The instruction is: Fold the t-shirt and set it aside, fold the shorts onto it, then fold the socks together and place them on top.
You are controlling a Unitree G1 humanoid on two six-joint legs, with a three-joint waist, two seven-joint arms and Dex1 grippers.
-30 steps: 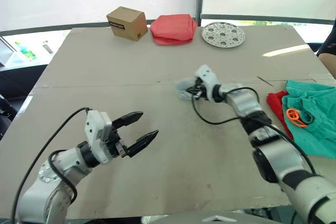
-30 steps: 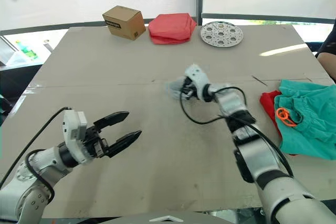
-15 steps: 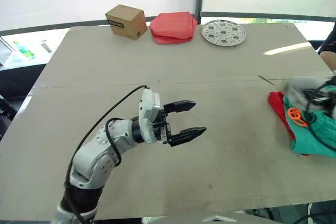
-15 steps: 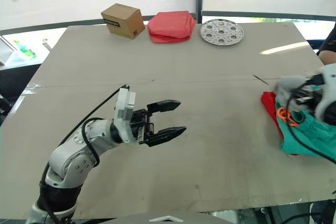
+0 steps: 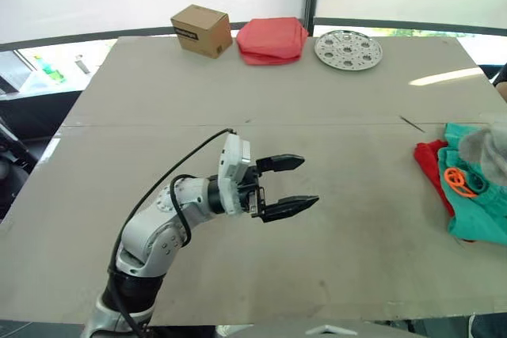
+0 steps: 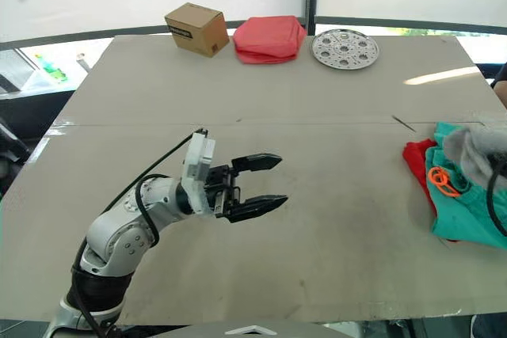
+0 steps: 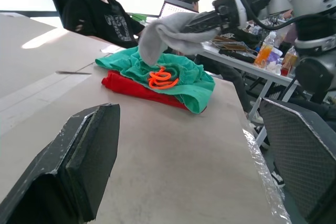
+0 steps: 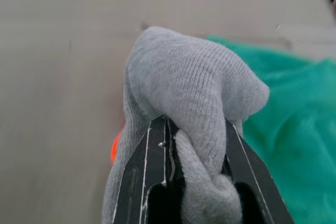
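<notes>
Socks [image 8: 189, 103] now over the shorts [image 7: 184, 74], carried from mid-table, clamped in my right gripper [image 8: 191, 145]; t-shirt [image 7: 136, 86] underneath; left gripper [image 5: 291, 184] spread, empty; release looks next.

The shirt [image 5: 428, 165] lies mostly hidden under the shorts [image 5: 480, 195]; just a red strip peeks out. The right edge of the head views cuts off the shorts. The socks [image 6: 474, 150] look blurry there. The socks cover the right gripper's fingertips [image 8: 157, 145].
</notes>
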